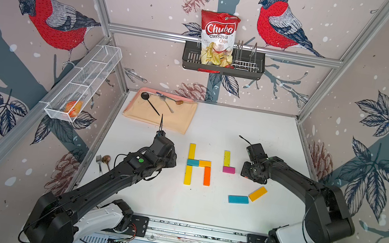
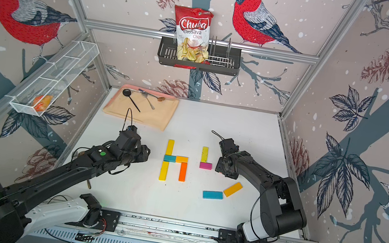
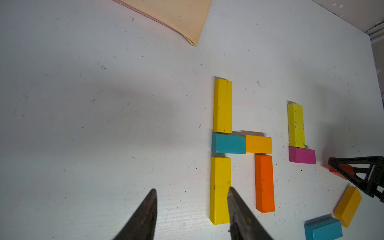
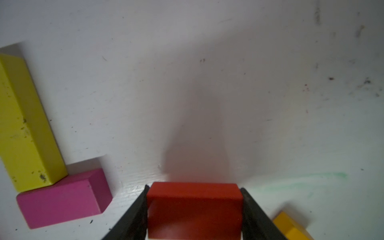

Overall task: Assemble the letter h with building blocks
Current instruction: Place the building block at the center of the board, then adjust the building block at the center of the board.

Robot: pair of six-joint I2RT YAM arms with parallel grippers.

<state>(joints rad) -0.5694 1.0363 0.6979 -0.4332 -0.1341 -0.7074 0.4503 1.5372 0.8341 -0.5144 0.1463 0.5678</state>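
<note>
Five building blocks lie flat in an h shape in both top views: a yellow block, a teal block, an amber block, an orange block and a lower yellow block. To their right a lime-yellow block meets a magenta block in an L. My right gripper stands just right of the magenta block, with a red block between its opening fingers, low over the table. My left gripper hovers open left of the h, holding nothing.
A loose teal block and an amber block lie at the front right. A beige cloth with spoons lies at the back left. A fork and spoon rest near the left wall.
</note>
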